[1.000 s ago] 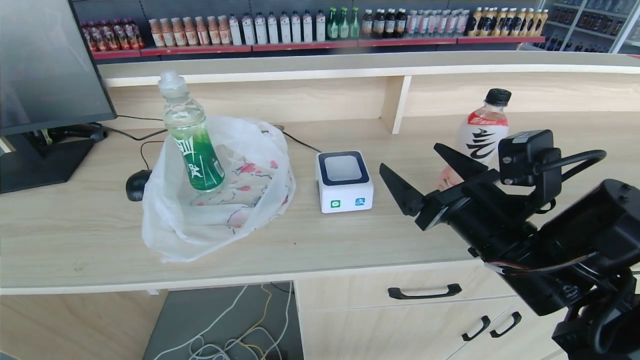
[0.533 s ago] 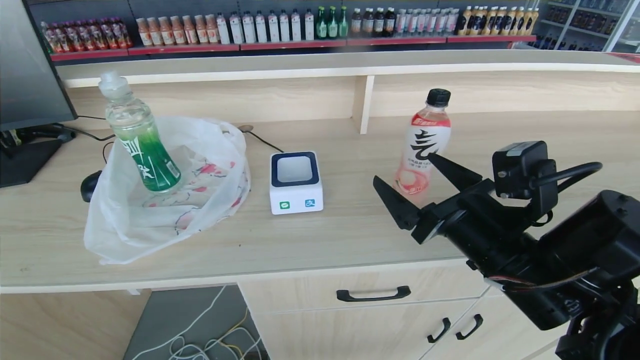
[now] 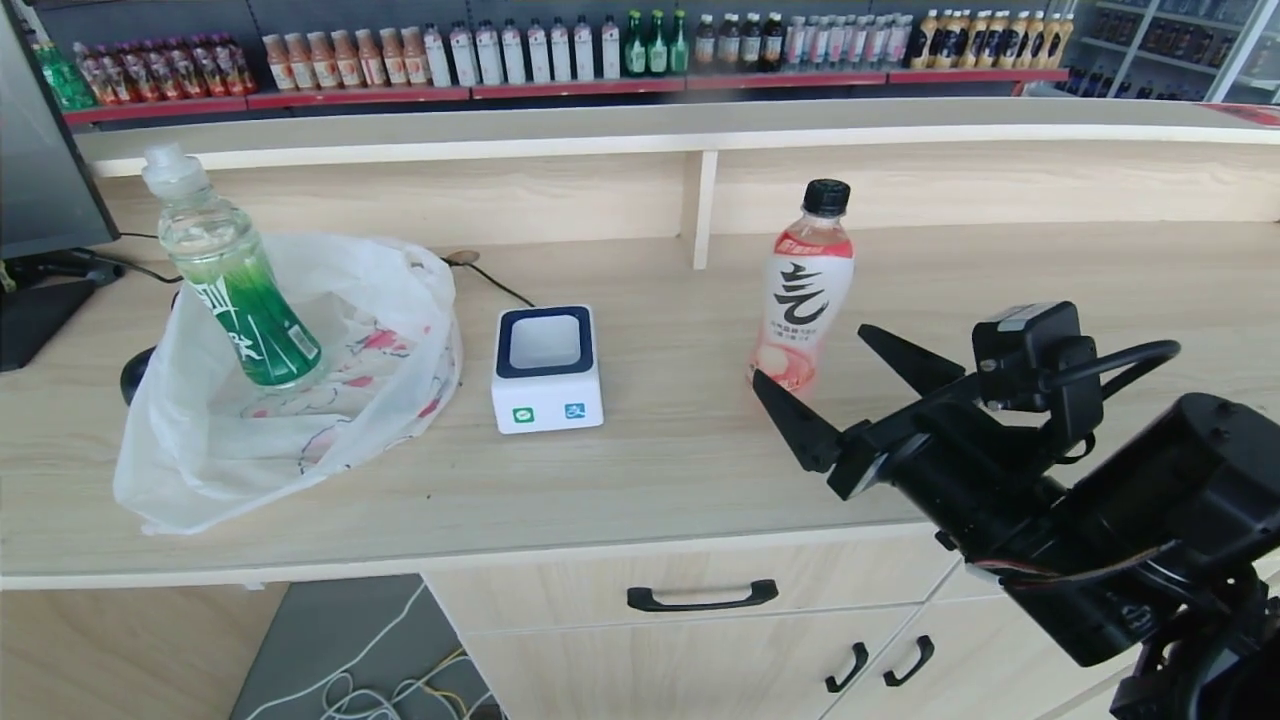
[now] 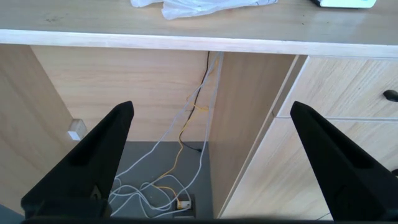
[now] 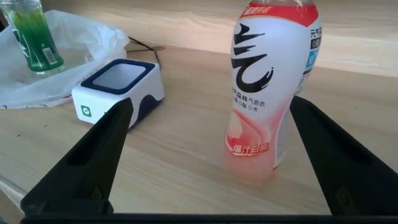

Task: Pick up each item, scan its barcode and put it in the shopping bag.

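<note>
A pink-and-white bottle (image 3: pixel 803 290) with a black cap stands upright on the wooden counter (image 3: pixel 660 460). My right gripper (image 3: pixel 810 352) is open just in front of it at the level of its lower half, not touching. In the right wrist view the bottle (image 5: pixel 270 93) stands between the spread fingers of that gripper (image 5: pixel 211 102). A white scanner box (image 3: pixel 547 368) sits left of the bottle. Farther left, a green bottle (image 3: pixel 232 275) leans inside the white shopping bag (image 3: pixel 330 400). My left gripper (image 4: pixel 211 106) is open below the counter's edge, holding nothing.
A monitor (image 3: pixel 40 180) and a mouse (image 3: pixel 135 375) are at the far left. A raised ledge with a divider (image 3: pixel 703 205) backs the counter. Drawers with black handles (image 3: pixel 700 598) lie below, and cables (image 4: pixel 168 180) trail on the floor.
The head camera has swung right, so the whole scene sits farther left. My open right gripper now stands closer to the pink bottle. The bag, green bottle and scanner have not moved.
</note>
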